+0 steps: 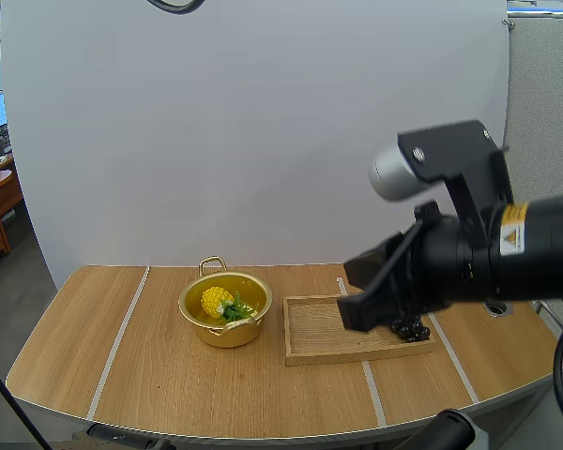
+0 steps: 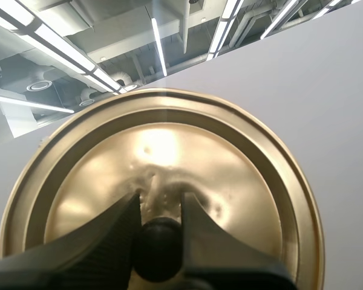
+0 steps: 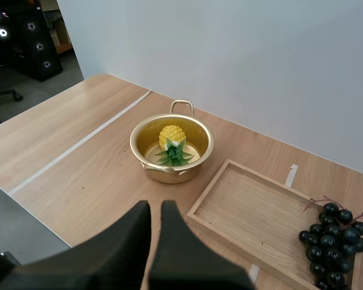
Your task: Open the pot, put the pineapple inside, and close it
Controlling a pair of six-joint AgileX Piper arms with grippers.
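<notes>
Two steps done: pineapple inside the open pot. Left gripper grasps the lid, not yet replaced; right gripper clenched empty.

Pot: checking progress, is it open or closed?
Open: the pineapple lies in the uncovered pot; the left gripper holds the lid.

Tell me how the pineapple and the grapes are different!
The pineapple is yellow with green leaves, but the grapes are dark, almost black. The pineapple is one chunky piece, while the grapes are a bunch of many little round balls. The pineapple lies inside the open gold pot, and the grapes lie at the end of the wooden tray. Both are fruit.
</notes>
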